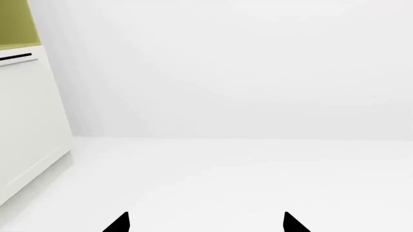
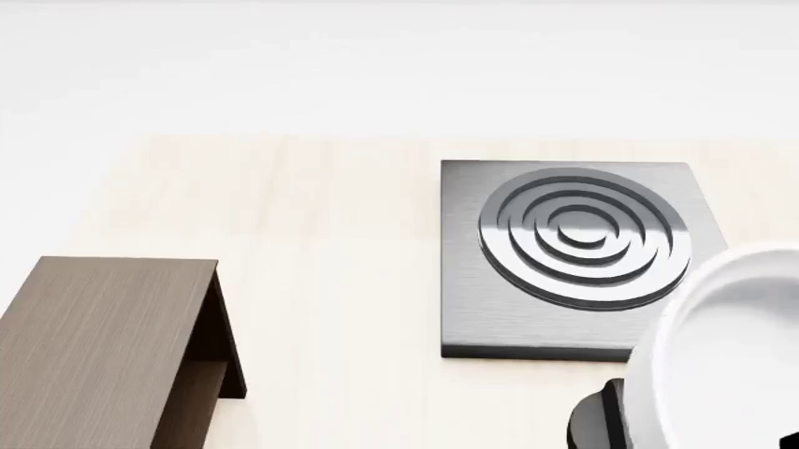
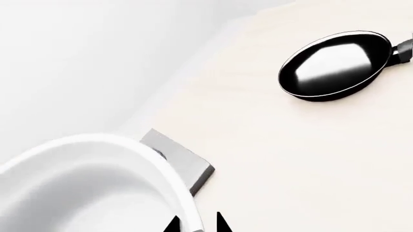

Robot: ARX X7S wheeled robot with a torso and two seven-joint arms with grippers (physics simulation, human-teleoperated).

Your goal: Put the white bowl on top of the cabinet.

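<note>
The white bowl [image 2: 724,365] hangs large at the head view's lower right, raised above the table and running off the frame. In the right wrist view the bowl's [image 3: 84,183] rim runs between the two black fingertips of my right gripper [image 3: 197,222], which is shut on that rim. The dark brown cabinet [image 2: 100,346] stands at the lower left of the head view, well to the left of the bowl, its flat top bare. My left gripper [image 1: 206,222] is open with nothing between its tips, facing a white floor and wall.
A grey stove plate [image 2: 568,257] with concentric rings lies on the pale wooden table [image 2: 325,234] between cabinet and bowl. A black frying pan [image 3: 334,65] lies farther along the table. A dark shape [image 2: 593,416] shows beside the bowl. A white unit [image 1: 26,121] stands near the left gripper.
</note>
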